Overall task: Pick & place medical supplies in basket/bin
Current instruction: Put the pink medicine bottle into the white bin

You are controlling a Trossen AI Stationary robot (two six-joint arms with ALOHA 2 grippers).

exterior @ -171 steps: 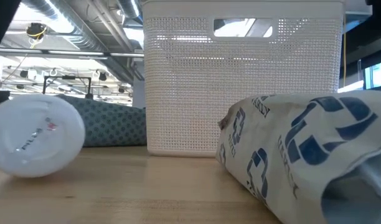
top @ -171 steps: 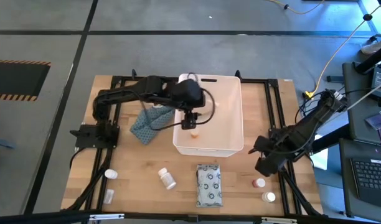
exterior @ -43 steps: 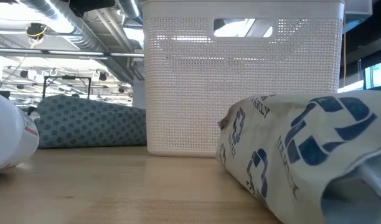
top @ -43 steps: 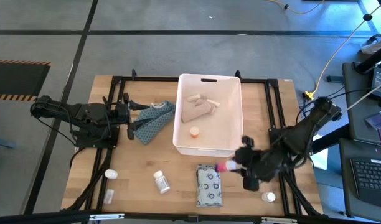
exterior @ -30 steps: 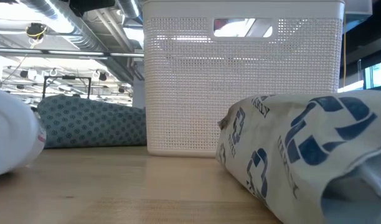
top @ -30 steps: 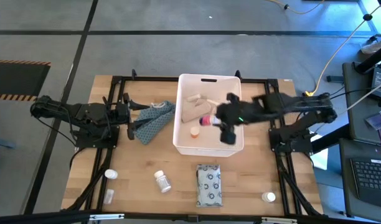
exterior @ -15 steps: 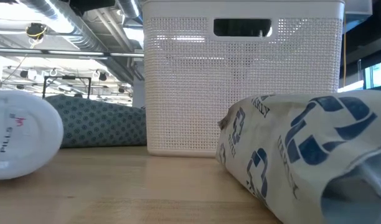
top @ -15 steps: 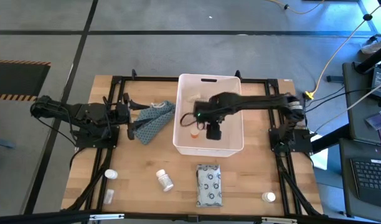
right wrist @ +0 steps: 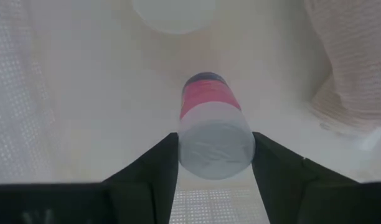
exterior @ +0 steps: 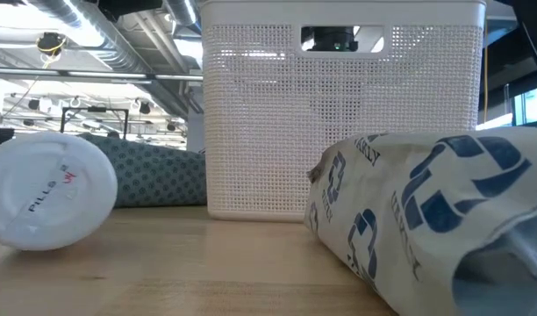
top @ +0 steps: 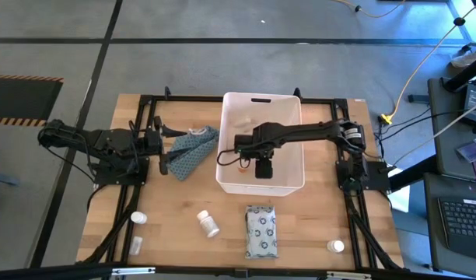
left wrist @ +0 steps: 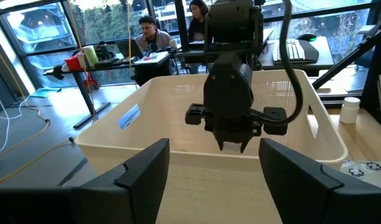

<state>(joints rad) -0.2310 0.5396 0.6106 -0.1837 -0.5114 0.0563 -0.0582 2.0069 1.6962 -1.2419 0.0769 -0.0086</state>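
Grey concrete floor surrounds the wooden table (top: 168, 210), and beyond it the left wrist view shows desks where two people sit in front of glass walls. I take directions as clock positions on the high view.

At table centre stands the white bin (top: 292, 175), slot handle at its 12 o'clock wall. Inside it, toward 11 o'clock, lies a beige bandage roll (top: 242, 123).

From 3 o'clock the right arm reaches over the bin, and the right gripper (right wrist: 214, 163) hangs low above the bin floor with its fingers clamped on a white pink-banded bottle (right wrist: 212, 124). At 9 o'clock the left gripper (left wrist: 209, 165) waits near a blue patterned cloth (top: 190, 152), fingers apart and empty.

Step in hand, as I judge it: release the bottle. I would hold it low over bare floor, clear of the roll and of the round white object (right wrist: 174, 14) ahead, then part the fingers fully before lifting.

Outside the bin:
- a grey-white patterned soft pack (top: 260, 231) at 6 o'clock;
- a white pill bottle (top: 208, 222) at 7 o'clock;
- two small bottles (top: 138, 218) at the 8 o'clock corner;
- one small bottle (top: 335, 246) at 5 o'clock.
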